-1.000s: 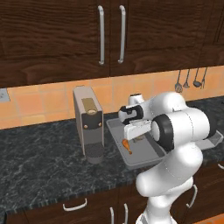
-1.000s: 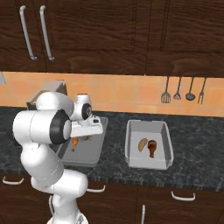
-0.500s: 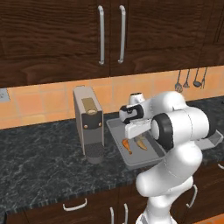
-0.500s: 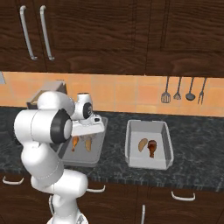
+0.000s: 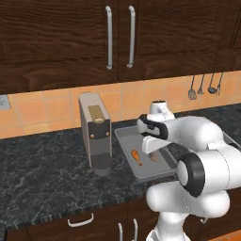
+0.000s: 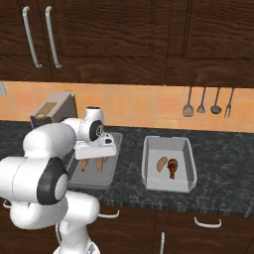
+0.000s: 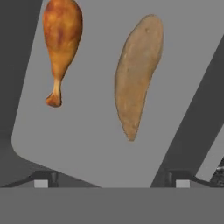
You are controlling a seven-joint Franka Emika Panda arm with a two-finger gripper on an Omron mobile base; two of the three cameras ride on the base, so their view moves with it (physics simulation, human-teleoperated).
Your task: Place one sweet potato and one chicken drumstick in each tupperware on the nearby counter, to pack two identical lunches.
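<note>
Gripper (image 7: 112,179) wide above tupperware (image 7: 78,144) floor

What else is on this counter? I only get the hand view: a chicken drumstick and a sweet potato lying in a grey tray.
Observer: A second shallow grey rectangular tupperware sits to the right of yours on the dark speckled stone counter.
Operator: Is that one empty?
Observer: No. It holds a tan oval sweet potato and a reddish-brown club-shaped chicken drumstick, side by side.
Operator: And on the other side?
Observer: An upright grey coffee machine stands just left of your tray.
</note>
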